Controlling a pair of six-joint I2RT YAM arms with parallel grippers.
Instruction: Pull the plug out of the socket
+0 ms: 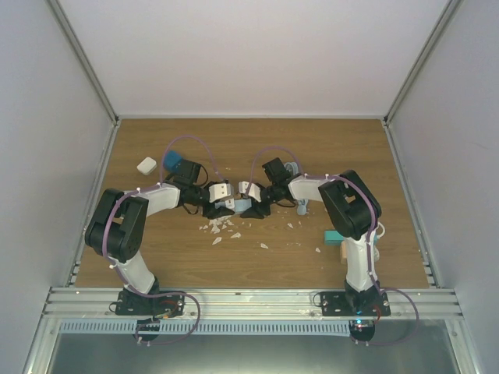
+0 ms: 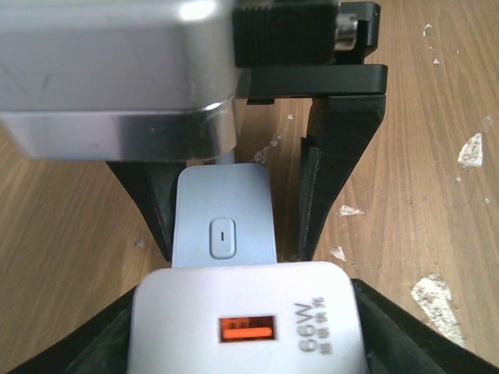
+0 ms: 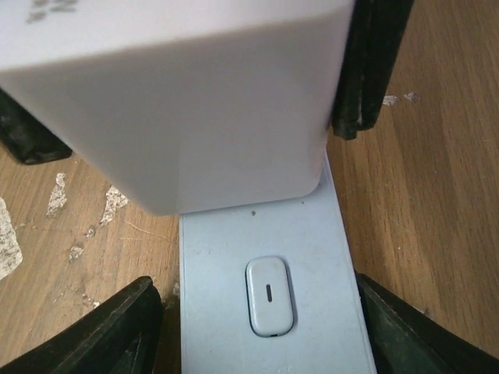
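Top external view: both arms are seen reaching inward and meeting near the middle of the desk (image 1: 257,140). There the left end effector (image 1: 221,202) and the right end effector (image 1: 254,204) face each other. The white plug (image 1: 228,204) and the light-blue socket (image 1: 242,205) lie between them, low over the wood. White flecks (image 1: 222,227) are scattered on the desk just in front of them, and a small white object (image 1: 146,164) lies well apart at the back left.

In the left wrist view the plug is held between the left end effector's black fingers (image 2: 382,327), which are closed against its two sides. An orange port (image 2: 250,328) and a "66W" marking (image 2: 312,327) are shown on its upper face. Its far end is set against the socket, so the plug is not yet pulled off.

In the right wrist view the socket is seen running out from between the right end effector's fingers (image 3: 117,335), with an oval button (image 3: 270,296) on its top face. One finger is seen right at the socket's edge, while a dark strip is left at the other side. Whether the socket is truly clamped cannot be told. The plug's white body is seated on the socket's far end.
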